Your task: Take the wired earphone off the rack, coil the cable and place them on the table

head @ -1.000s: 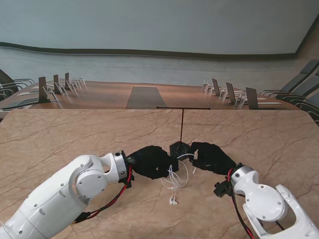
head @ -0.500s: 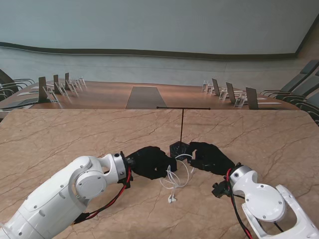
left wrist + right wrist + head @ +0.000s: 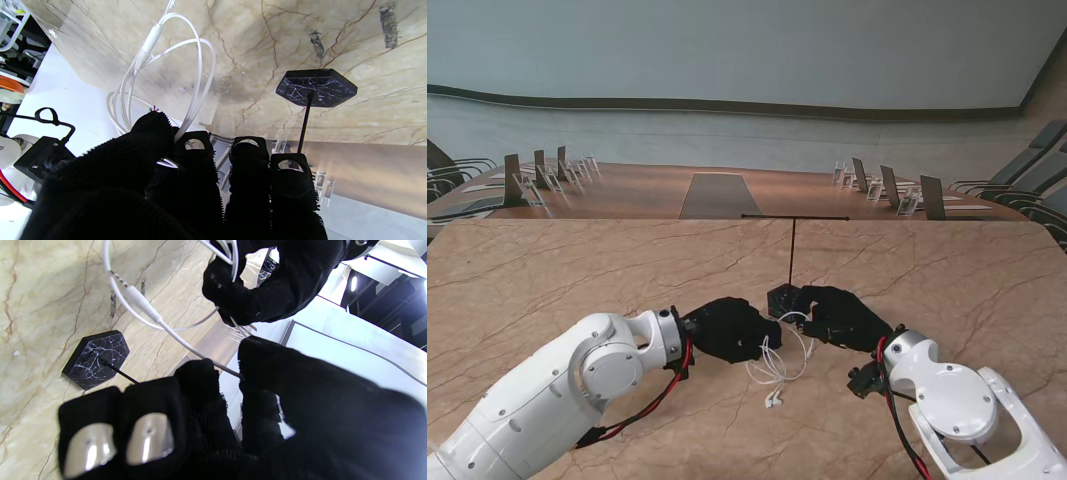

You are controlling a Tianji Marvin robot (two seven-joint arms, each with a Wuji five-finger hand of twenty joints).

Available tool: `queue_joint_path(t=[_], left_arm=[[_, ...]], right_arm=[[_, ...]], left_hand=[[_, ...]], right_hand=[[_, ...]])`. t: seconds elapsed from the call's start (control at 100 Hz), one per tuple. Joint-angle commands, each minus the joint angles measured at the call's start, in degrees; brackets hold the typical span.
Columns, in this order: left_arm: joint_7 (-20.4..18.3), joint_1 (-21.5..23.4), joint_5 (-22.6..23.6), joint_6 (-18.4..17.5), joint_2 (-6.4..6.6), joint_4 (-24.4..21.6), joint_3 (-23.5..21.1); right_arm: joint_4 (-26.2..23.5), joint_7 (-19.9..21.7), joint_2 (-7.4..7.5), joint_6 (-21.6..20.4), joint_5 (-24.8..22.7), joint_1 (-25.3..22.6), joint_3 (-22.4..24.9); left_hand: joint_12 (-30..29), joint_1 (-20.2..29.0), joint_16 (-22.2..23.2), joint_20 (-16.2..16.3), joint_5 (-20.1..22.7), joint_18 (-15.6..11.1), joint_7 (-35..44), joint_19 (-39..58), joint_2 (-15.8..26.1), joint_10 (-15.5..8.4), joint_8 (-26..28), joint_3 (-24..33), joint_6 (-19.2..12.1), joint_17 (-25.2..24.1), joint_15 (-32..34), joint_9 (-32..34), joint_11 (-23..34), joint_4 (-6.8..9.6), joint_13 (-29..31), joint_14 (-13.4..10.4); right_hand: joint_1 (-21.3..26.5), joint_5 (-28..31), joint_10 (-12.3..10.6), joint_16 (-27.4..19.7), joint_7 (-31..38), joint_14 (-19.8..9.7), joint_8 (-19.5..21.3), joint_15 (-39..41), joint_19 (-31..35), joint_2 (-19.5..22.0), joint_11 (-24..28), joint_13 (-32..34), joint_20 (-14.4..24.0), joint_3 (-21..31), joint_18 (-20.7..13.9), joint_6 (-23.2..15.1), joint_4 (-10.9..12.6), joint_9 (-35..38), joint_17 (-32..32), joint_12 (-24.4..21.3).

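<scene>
The white earphone cable hangs in loose loops between my two black-gloved hands, near the rack's dark base. My left hand pinches several loops between thumb and fingers. My right hand pinches a strand between thumb and forefinger; the audio plug shows near it. The earbuds dangle nearer to me, close to the table. The rack is a thin black T-shaped post, with nothing on its crossbar.
The rack base stands just beyond both hands, its post rising between them. Beyond the marble table's far edge are a conference desk, chairs and nameplates.
Both hands have shifted slightly and are closer together. The cable loops and earbuds moved with them.
</scene>
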Motion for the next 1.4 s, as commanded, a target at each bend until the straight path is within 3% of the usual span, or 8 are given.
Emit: queue_joint_path(t=[0.0,0.46,0.71,1.39], left_arm=[[-0.19,0.21,-0.23,0.35,-0.18,0.20,0.27],[0.48,0.61,-0.52,1.26,-0.43,-0.06,0.05],[0.87,0.92,-2.46,2.70,-0.86,-1.29,0.03],[2.91,1.34,-2.87,2.32,-1.40,-1.59,-0.58]], right_arm=[[-0.47,0.28,-0.20,0.39,0.04,0.28,-0.59],[0.31,-0.81,-0.54,1.90,0.60,1.87,-2.81],[2.65,-3.94,-1.43,2.14,2.02,3.42,-4.85],[4.90,-7.06,-2.53,4.25,4.58,5.27,-7.16]], left_hand=[[1.03,0.95,0.24,0.79,1.61,-0.88,7.36,1.71,2.90,-0.79,3.97,-1.40,-3.16,-0.51,1.00,0.34,1.51,1.07,-1.04,-0.82],[1.02,1.35,0.24,0.72,1.82,-0.90,7.02,1.71,2.92,-0.68,4.33,-1.95,-3.36,-0.45,0.98,0.34,1.46,1.20,-0.96,-0.80],[0.88,1.32,0.24,0.74,2.14,-0.56,6.82,1.92,2.51,-0.03,3.78,-1.29,-2.56,-0.21,1.18,0.74,1.50,1.15,-0.70,-0.47],[0.71,0.91,0.05,0.48,2.23,-0.59,6.94,2.00,2.36,-0.13,3.61,-0.75,-2.79,0.00,1.18,0.75,1.42,1.10,-0.54,-0.52]], right_hand=[[3.51,2.28,11.49,2.50,9.31,1.15,0.91,7.31,13.69,5.22,2.15,2.49,-0.54,2.75,-3.30,-2.91,3.23,5.25,3.89,0.40],[3.83,2.16,11.77,2.47,9.63,1.76,0.53,6.66,13.03,5.69,1.70,2.45,-0.58,2.27,-2.40,-2.69,3.17,4.92,3.82,0.16],[3.95,2.23,11.88,2.36,9.69,2.06,0.68,6.24,12.80,5.80,1.68,2.46,-0.71,2.20,-1.99,-2.70,3.22,4.69,3.80,0.12],[4.05,2.48,12.03,2.30,9.61,2.29,0.92,6.14,12.79,5.72,1.74,2.46,-0.63,2.36,-1.79,-2.41,3.19,4.63,3.78,0.07]])
